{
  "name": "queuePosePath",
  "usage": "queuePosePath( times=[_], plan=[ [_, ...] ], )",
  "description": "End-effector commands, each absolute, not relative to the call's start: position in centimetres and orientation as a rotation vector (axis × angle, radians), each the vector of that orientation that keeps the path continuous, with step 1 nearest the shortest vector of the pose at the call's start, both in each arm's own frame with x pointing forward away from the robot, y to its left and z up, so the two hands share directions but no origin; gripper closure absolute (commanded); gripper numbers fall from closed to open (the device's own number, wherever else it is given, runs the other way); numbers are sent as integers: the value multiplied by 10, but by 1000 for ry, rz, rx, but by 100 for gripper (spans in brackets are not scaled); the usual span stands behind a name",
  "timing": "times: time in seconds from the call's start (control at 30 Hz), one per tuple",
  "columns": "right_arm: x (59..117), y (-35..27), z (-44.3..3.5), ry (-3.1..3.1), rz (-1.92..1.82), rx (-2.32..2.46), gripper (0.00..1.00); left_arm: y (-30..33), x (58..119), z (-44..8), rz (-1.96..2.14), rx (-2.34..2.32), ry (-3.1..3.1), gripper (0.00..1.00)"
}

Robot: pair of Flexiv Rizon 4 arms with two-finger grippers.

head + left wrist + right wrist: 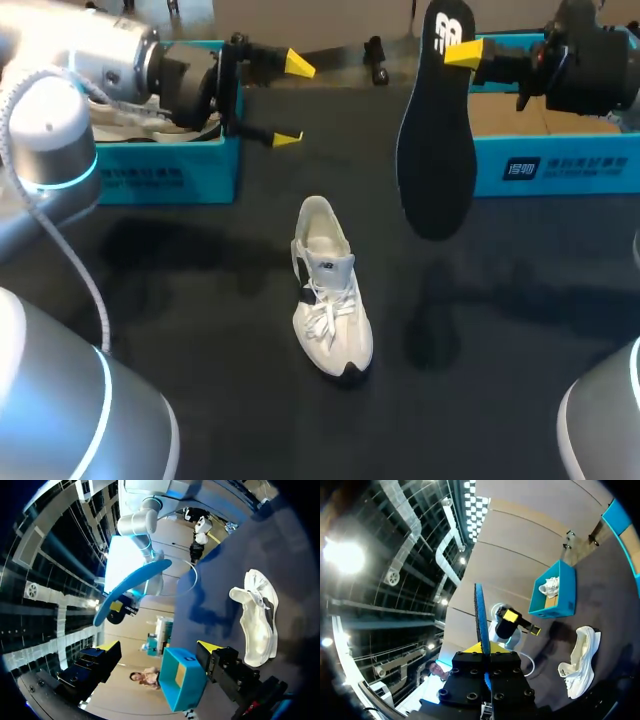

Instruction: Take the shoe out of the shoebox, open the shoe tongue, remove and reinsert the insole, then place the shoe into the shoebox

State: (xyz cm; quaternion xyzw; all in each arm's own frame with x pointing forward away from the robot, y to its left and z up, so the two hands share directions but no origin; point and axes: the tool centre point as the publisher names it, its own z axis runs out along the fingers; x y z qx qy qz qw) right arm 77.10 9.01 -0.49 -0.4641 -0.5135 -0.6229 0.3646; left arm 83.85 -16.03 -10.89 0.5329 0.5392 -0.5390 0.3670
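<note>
Two hazards to guard against at this stage, judged as mid-task with reinsertion pending.

Status check:
- Note right gripper (465, 52) clamped on the upper end of the insole (437, 130), held high over the far right of the table (180, 330) with the broad end hanging down. Confirm in the right wrist view: yellow tips pressed against both faces, insole seen edge-on.
- Note left gripper (290, 100) with fingers apart and nothing between them, just left of centre, beside the right end of the left shoebox (150, 175), which contains a second white shoe (551, 586).
- Locate the shoe (330, 290) upright on its sole at mid-table, toe toward the near edge, opening toward the far edge, laces loose. Well apart from both grippers and from the insole.
- Locate the right shoebox (560, 165) at far right, behind the insole.

Probable faults:
1. Shoe sliding or tipping when pressed by the insole. Cause: nothing bracing it. Bring the left gripper to the collar or heel first.
2. Insole buckling or catching on tongue or laces. Cause: flexible part pinched at one end only, free end liable to swing. Align the broad end with the opening and feed in slowly; watch for slipping in the pinch.
</note>
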Motion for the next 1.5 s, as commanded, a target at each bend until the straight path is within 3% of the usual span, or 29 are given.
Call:
queuePosePath(
  times=[0.03,0.8,1.5],
  plan=[
    [773,89,-11,-1170,-1502,-1396,100,-160,833,-113,-1407,1316,1321,0],
    [858,74,-46,-905,-1037,-1578,100,-163,801,-96,-1369,1304,1127,0],
    [908,139,-80,-921,-991,-1492,100,-208,788,-96,-1249,1358,1135,0]
  ],
)
